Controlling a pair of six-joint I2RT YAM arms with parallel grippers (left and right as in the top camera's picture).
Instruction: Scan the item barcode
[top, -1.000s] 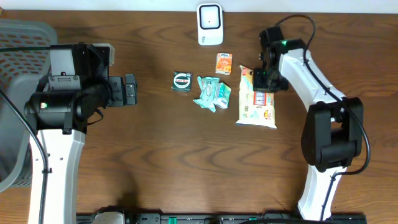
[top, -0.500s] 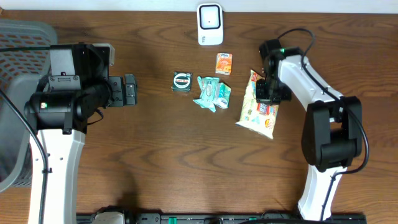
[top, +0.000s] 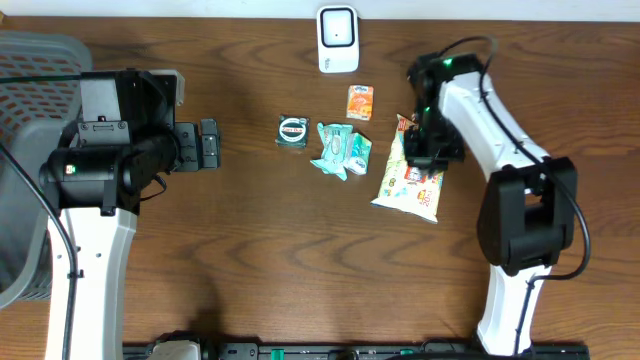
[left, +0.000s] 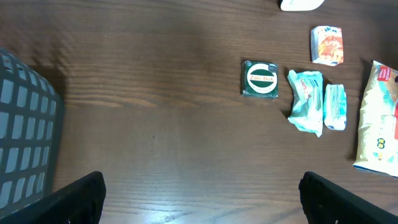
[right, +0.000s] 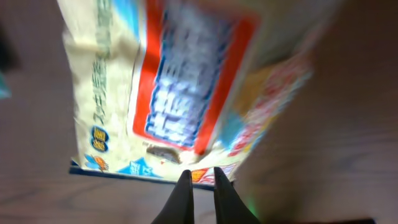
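A white barcode scanner (top: 338, 38) stands at the table's back edge. The item, a cream snack bag (top: 405, 178) with a red and blue label, lies tilted right of centre. My right gripper (top: 428, 150) sits over the bag's upper right part. In the right wrist view its jaws (right: 203, 174) are pinched, with a thin gap, on the edge of the bag (right: 180, 87), which looks blurred and partly raised. My left gripper (top: 208, 145) hangs wide open at the left, far from the bag, with only bare table between its fingertips (left: 81, 196).
A small orange packet (top: 360, 102), a green packet with a round logo (top: 293, 130) and teal wrapped packs (top: 341, 150) lie between the scanner and the bag. A grey basket (top: 30, 150) fills the left edge.
The right gripper has shifted left and down with the bag. The bag has swung from straight to tilted, its lower end nearer the table's middle. The left arm has not moved.
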